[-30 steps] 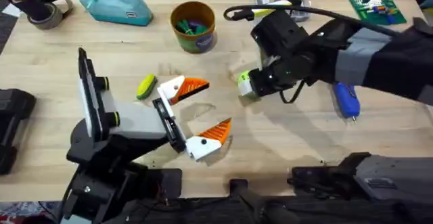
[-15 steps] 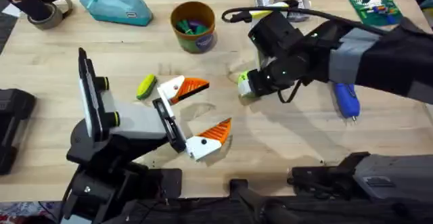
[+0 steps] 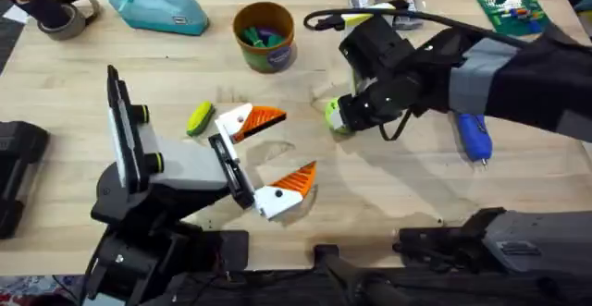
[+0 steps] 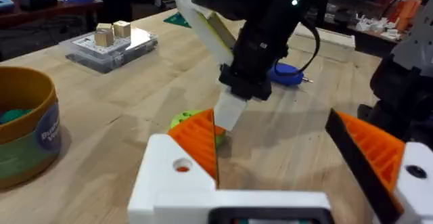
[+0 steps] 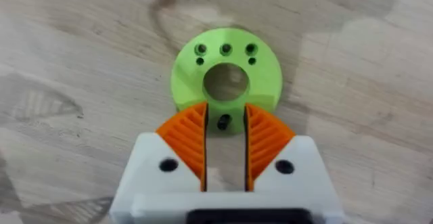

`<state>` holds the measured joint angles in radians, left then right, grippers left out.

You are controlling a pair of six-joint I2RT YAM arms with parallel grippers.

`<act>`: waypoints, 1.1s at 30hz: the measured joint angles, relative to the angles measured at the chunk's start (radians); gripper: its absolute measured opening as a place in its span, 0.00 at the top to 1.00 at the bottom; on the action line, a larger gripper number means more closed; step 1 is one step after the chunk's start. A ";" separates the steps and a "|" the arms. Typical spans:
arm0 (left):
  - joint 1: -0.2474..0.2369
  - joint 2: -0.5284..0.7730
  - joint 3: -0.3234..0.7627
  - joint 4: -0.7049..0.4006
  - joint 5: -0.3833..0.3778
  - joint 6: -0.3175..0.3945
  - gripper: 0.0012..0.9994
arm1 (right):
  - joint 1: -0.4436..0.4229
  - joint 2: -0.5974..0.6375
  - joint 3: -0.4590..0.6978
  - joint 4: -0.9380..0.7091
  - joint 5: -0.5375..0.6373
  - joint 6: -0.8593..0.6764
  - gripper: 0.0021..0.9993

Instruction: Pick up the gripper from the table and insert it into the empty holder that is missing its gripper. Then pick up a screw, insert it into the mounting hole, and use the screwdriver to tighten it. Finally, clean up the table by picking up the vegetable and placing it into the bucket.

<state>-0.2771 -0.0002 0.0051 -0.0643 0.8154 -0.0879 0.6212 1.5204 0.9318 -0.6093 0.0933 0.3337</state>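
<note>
Lime-green plastic marks the gripper [image 5: 225, 75], a round disc with a big central hole and a row of small holes, lying flat on the pale wooden desk [image 3: 388, 204] right of centre. The right gripper [image 5: 224, 149] stands over it with its orange ribbed pads [image 5: 184, 139] drawn close on either side of the disc's near edge, a narrow gap between them; its jaws are still part open, not yet clenched on that edge. In the overhead view the disc [image 3: 335, 114] peeks out at the tip of the right gripper [image 3: 347, 114], whose dark arm reaches in from the right. Just to the right of it lies the blue screwdriver [image 3: 474, 135], its bit pointing toward the near edge. On the left half of the desk the left gripper [image 3: 268, 153] is held well above the top with its jaws released and spread wide, one orange pad far, one near. The small lime-green and yellow vegetable [image 3: 199, 118] lies just left of its far finger. Farther back stands the mustard-yellow bucket [image 3: 264, 36], with coloured bits inside. A teal zip pouch [image 3: 157, 7] lies at the far left, and a roll of tape [image 3: 67, 15] to the left of it.
</note>
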 joint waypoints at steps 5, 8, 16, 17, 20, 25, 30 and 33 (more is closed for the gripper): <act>0.000 0.000 0.000 0.000 0.000 0.000 0.01 | 0.000 0.000 0.000 -0.001 0.000 0.000 0.75; 0.000 0.000 0.000 0.000 0.000 0.000 0.01 | 0.000 0.000 0.000 -0.004 0.000 0.000 0.75; 0.000 0.000 0.000 0.000 0.000 0.000 0.01 | 0.000 0.000 0.000 -0.004 0.000 0.000 0.75; 0.000 0.000 0.000 0.000 0.000 0.000 0.01 | 0.000 0.000 0.000 -0.004 0.000 0.000 0.75; 0.000 0.000 0.000 0.000 0.000 0.000 0.01 | 0.000 0.000 0.000 -0.004 0.000 0.000 0.75; 0.000 0.000 0.000 0.000 0.000 0.000 0.01 | 0.000 0.000 0.000 -0.005 0.000 0.000 0.75; 0.000 0.000 0.000 0.000 0.000 0.000 0.01 | 0.000 0.000 0.000 -0.032 0.000 0.000 0.75; 0.000 0.000 0.000 0.000 0.000 0.000 0.01 | 0.000 0.000 0.002 -0.041 0.000 0.000 0.75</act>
<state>-0.2771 -0.0002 0.0051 -0.0643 0.8150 -0.0879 0.6212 1.5204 0.9342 -0.6503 0.0929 0.3336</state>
